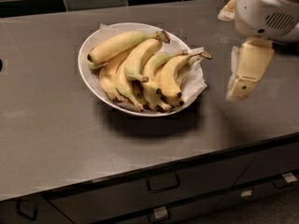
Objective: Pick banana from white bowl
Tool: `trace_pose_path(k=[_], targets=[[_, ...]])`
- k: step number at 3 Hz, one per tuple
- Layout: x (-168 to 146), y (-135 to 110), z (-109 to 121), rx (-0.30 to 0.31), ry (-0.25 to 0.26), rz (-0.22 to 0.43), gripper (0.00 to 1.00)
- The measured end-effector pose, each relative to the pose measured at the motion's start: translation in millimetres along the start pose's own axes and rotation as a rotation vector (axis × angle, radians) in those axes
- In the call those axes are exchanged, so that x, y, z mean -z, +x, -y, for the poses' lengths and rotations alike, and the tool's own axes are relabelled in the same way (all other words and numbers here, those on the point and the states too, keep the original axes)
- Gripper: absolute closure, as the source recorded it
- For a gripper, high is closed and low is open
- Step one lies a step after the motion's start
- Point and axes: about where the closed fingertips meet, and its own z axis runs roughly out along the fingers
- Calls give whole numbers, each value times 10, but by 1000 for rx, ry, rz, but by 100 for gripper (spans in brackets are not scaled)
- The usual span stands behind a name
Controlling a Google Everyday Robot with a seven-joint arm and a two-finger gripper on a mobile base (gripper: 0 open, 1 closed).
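Count taken on the table [51, 139], one in number.

- White bowl [84, 70]: one, upper centre of the frame.
- Paper lining [196, 80]: one sheet, showing at the bowl's right rim.
- Long, nearly straight banana [121, 43]: one, lying across the top of the pile.
- Shorter curved bananas [161, 76], bunched: at least five visible; they overlap, so the exact total cannot be told.
- Gripper [239, 88]: one, at the right of the frame, apart from the bowl.
- Dark drawer handles [163, 183]: four, along the bottom of the frame.
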Motion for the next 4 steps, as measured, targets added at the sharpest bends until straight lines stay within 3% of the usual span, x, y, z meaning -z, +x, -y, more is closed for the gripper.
trace_pose_path(k=[1,2,4], targets=[[154,-529,167,146,16,32,0],[105,-1232,250,364,-43,116,0],[150,-1467,380,401,7,163,0]])
